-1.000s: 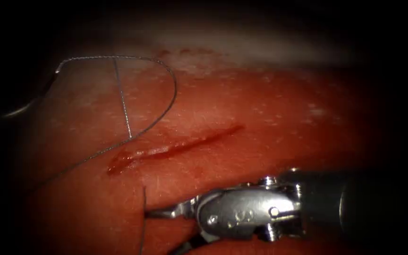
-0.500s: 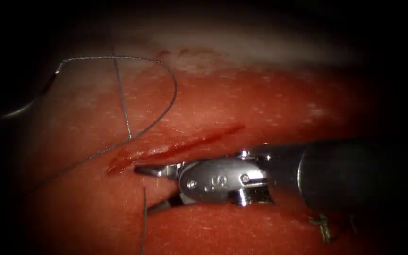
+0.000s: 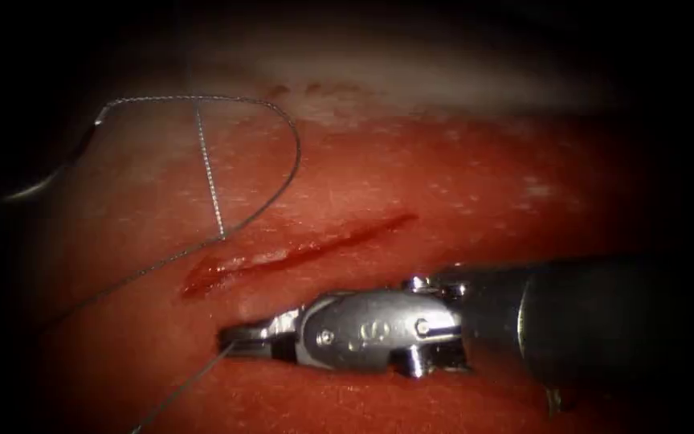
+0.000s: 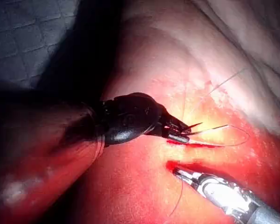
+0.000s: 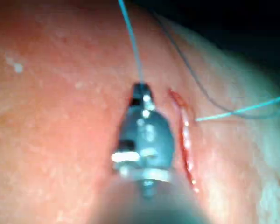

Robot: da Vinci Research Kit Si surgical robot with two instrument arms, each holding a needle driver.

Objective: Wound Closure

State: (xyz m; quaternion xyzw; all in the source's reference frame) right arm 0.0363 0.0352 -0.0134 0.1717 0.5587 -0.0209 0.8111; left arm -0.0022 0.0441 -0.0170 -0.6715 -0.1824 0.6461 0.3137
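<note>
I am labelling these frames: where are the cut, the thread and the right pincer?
cut [image 3: 299,253], endoscope view: middle of the red slit.
thread [image 3: 287,133], endoscope view: the loop's right bend.
right pincer [image 3: 230,341], endoscope view: tips, shut on a thread strand.

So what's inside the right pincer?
The right pincer is shut on the thread, which trails out from its tip over the tissue. The clamped stretch itself is hidden between the jaws.

Showing a shiny silver wristed end effector [image 3: 238,341] with round pivot screws and a stamped marking, joining a dark grey shaft [image 3: 588,313]; a glossy black, rounded left end effector [image 4: 184,133].
</note>
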